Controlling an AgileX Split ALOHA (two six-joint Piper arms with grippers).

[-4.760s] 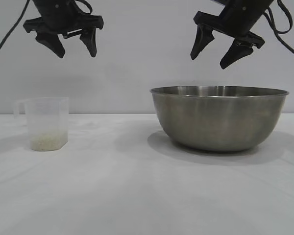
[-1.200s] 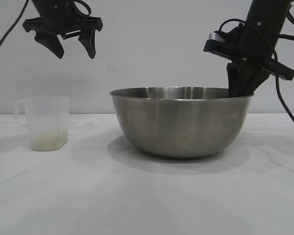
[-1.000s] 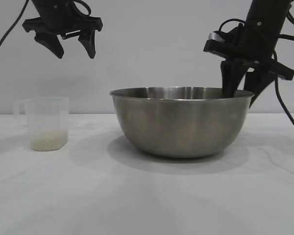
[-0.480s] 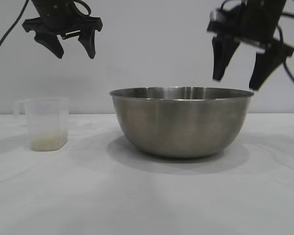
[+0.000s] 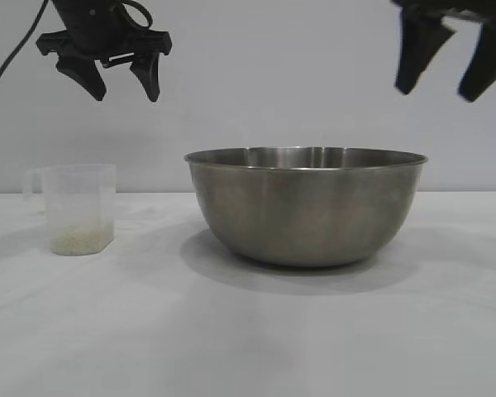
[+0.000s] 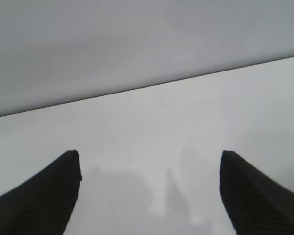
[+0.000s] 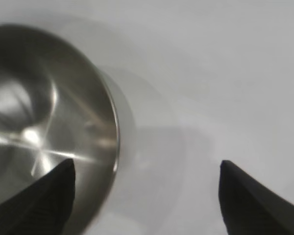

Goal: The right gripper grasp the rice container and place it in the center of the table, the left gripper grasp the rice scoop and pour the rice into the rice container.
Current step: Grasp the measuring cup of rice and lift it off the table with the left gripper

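Observation:
The rice container (image 5: 306,207), a large steel bowl, stands on the white table (image 5: 248,331) near its middle. It also shows in the right wrist view (image 7: 44,112), and what shows of its inside is bare metal. My right gripper (image 5: 442,87) is open and empty, high above the bowl's right rim; in its own view the gripper (image 7: 147,169) hangs over the rim and the table beside it. The rice scoop (image 5: 76,207), a frosted plastic cup, stands at the left with a shallow layer of rice (image 5: 81,240) in it. My left gripper (image 5: 122,87) is open, high above the scoop; its own view (image 6: 149,159) shows only table and wall.
A plain grey wall (image 5: 256,83) stands behind the table. A black cable (image 5: 12,54) hangs from the left arm.
My right gripper let go of the bowl's right rim, opened, and rose up and to the right. The bowl stays near the middle. The left gripper and the scoop have not moved.

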